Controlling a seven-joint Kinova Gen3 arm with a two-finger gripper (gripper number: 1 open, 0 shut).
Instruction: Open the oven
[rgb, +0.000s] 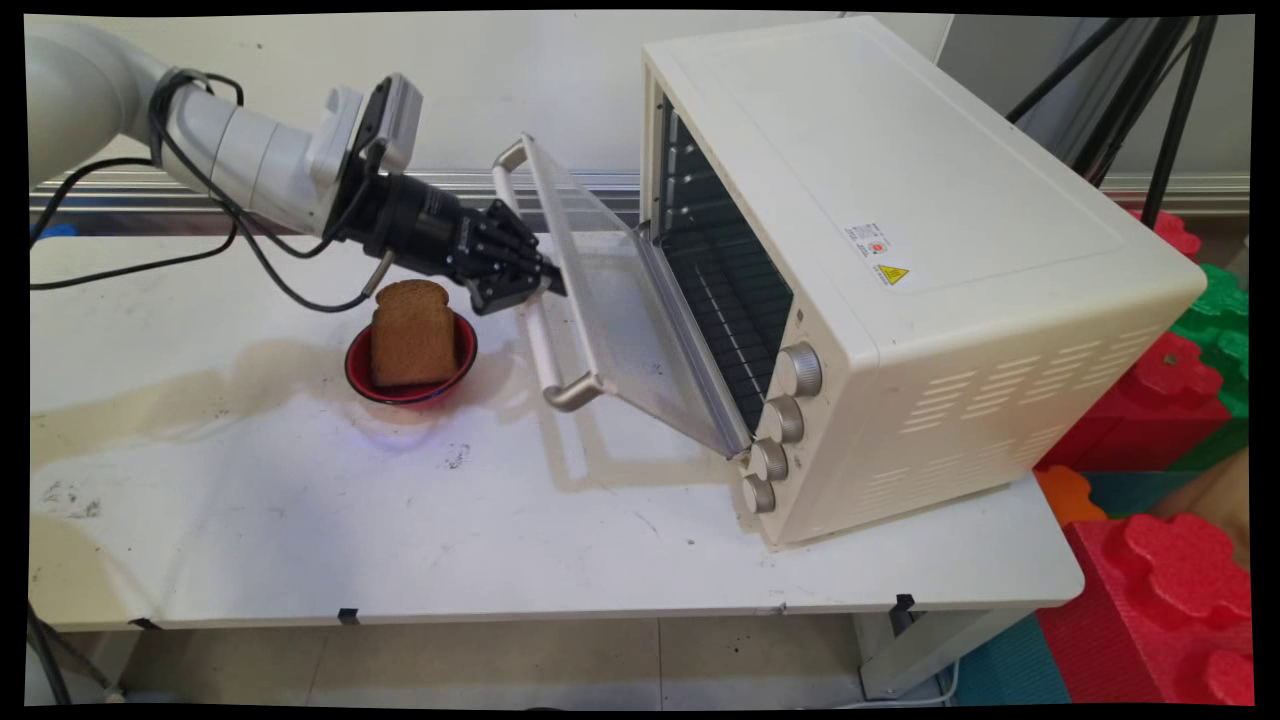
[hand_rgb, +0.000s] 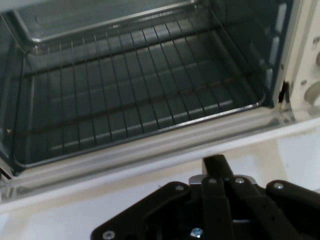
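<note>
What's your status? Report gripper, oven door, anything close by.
Gripper at the oven door, fingers shut, by the handle. Door half open, wire rack bare. Bread upright in red bowl just below the gripper.

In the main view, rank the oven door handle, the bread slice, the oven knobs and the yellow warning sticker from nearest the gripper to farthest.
From the gripper:
1. Oven door handle, right at its fingertips.
2. Bread slice, just left, in the red bowl.
3. Oven knobs, lower right.
4. Yellow warning sticker, on the oven's top.
</note>
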